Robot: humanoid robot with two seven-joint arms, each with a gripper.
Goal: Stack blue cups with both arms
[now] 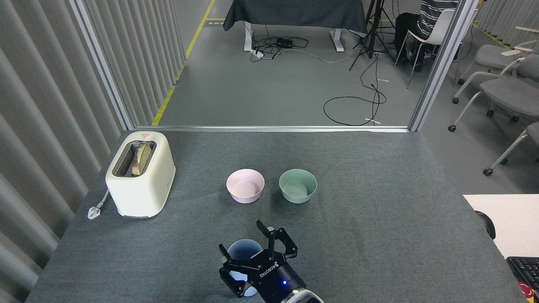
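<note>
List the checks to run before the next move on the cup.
1. Right gripper open: ok, jaws spread wide at the cup.
2. Cup upright, mouth up: ok.
3. Cup free of the fingers: cannot tell, the gripper hides part of it.
4. Second cup located: cannot tell, only one shows clearly; whether another is nested with it, the view does not settle.
5. Left gripper ready: cannot tell, not in view.
6. Pink bowl and green bowl out of the way: ok, both stand apart, farther back on the table.
</note>
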